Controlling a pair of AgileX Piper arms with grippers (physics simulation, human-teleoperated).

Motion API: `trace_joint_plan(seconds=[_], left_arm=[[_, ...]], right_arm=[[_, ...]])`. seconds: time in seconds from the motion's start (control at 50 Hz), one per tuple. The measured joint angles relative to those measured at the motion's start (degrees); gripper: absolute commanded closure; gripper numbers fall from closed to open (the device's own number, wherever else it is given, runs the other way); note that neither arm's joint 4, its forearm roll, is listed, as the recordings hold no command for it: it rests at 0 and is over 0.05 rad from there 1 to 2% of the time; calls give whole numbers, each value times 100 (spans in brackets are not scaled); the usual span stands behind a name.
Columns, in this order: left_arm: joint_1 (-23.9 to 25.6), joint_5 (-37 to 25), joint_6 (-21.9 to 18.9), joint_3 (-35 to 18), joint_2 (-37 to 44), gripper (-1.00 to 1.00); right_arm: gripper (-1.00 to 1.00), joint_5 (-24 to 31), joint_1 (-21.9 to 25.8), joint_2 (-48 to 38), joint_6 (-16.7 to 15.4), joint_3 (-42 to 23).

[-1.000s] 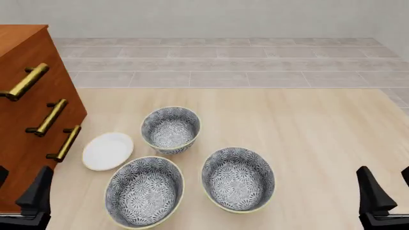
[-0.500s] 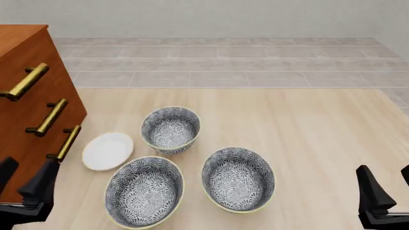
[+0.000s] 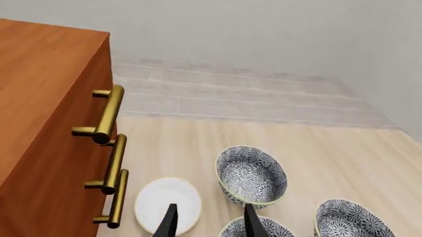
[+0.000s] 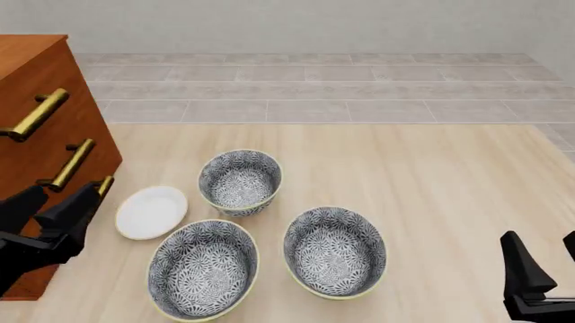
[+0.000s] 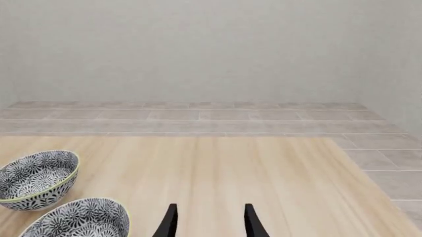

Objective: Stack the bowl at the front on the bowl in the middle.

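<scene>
Three alike bowls sit on the table; the bowl at the front [image 4: 203, 270] is nearest my side, left of centre, and the bowl in the middle [image 4: 334, 252] sits just beside it to its right, rims close but apart. The third bowl [image 4: 240, 181] stands behind them, with a small white plate [image 4: 151, 212] to its left.

My left gripper [image 4: 56, 208] hovers by the plate, fingers parted and holding nothing. My right gripper [image 4: 543, 269] waits low at the right, also parted and empty as far as I can see.

I judge the reach is under way. I should come down over the front bowl's near-left rim, one finger inside, one outside, clear of the plate, and lift high enough to pass the neighbour's rim.

The table [image 4: 449, 175] is pale wood. A wooden cabinet [image 4: 36, 128] with brass handles crowds my left arm, so I should keep wide of it. Beyond lie a tiled floor [image 4: 314, 87] and a plain wall
</scene>
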State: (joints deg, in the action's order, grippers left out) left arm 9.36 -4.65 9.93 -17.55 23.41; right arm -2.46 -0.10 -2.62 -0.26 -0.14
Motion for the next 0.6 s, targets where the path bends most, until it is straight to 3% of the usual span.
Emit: trace_joint_plan(seconds=[0.6], left_arm=[[484, -578, 606, -1489, 2046, -100]], right_arm=[[-100, 17, -6, -36, 3, -53]])
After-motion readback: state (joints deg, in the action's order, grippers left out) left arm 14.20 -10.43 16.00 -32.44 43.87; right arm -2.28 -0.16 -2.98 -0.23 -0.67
